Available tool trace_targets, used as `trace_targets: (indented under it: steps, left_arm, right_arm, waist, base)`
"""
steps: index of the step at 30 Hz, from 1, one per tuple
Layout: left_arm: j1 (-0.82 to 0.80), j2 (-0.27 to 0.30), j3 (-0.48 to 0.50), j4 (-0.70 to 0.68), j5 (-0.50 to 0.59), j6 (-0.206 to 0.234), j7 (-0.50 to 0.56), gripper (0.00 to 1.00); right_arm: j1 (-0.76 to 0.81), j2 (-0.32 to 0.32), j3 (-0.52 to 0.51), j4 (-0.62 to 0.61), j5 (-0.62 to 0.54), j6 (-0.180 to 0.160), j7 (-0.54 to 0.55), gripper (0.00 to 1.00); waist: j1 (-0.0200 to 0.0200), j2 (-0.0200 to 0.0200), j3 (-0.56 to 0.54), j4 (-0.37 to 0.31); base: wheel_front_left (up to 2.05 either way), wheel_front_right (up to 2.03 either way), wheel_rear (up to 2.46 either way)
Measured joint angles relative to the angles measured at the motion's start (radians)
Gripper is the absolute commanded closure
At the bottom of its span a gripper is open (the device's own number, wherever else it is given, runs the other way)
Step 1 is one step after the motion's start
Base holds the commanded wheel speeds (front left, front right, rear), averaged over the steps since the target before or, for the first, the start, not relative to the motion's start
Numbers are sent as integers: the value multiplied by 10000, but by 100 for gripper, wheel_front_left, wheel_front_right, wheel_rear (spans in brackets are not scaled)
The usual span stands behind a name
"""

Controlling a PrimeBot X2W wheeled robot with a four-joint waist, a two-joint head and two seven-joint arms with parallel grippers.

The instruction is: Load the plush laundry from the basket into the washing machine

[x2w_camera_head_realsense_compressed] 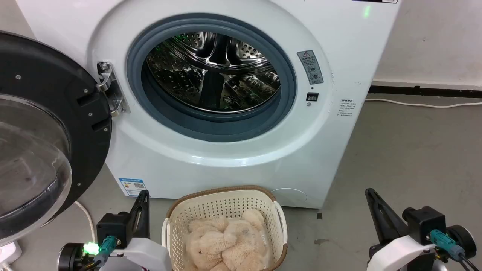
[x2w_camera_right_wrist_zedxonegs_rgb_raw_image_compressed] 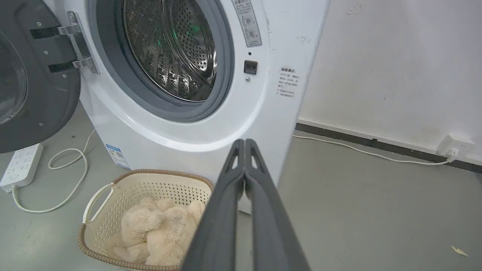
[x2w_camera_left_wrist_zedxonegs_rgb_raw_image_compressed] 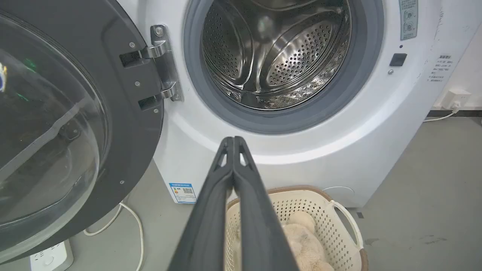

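Washing machine (x2w_camera_head_realsense_compressed: 233, 165) has its door (x2w_camera_head_realsense_compressed: 45, 113) swung wide open on the left. The basket (x2w_camera_head_realsense_compressed: 222, 205) sits on the floor right in front of it, with the plush laundry (x2w_camera_head_realsense_compressed: 226, 244) piled inside. Left hand (x2w_camera_left_wrist_zedxonegs_rgb_raw_image_compressed: 233, 140) and right hand (x2w_camera_right_wrist_zedxonegs_rgb_raw_image_compressed: 244, 142) flank the basket, both with fingers pressed together, gripping nothing.

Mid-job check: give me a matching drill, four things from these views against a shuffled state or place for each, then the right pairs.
Things:
1. plush laundry
2. door
3. drum
4. left gripper

States or places:
a. jaws shut, holding nothing
b. lying in the basket
c. swung wide open
d. shiny perforated steel

Pairs: 1-b; 2-c; 3-d; 4-a
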Motion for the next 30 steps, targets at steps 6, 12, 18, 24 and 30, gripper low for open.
trace_targets:
  steps: [6,12,18,24,30]
  left_arm:
    - [0,0,2,0,0,0,0,100]
    - [0,0,0,0,0,0,-2,100]
    - [0,0,2,0,0,0,0,100]
    - [7,0,2,6,-2,-2,-2,0]
    - [7,0,-69,10,-2,-2,-19,0]
  right_arm:
    - [0,0,-2,0,0,0,0,100]
    - [0,0,0,0,0,0,0,100]
    - [-1,0,-2,0,0,0,0,100]
    - [4,0,15,6,6,0,-2,0]
    - [6,0,-29,6,23,0,-40,0]
  waist:
    - [0,0,0,0]
    - [0,0,0,0]
    - [0,0,0,0]
    - [0,0,0,0]
    - [0,0,17,-13]
  base:
    - [0,0,0]
    - [0,0,0]
    - [0,0,0]
    - [0,0,0]
    - [0,0,0]
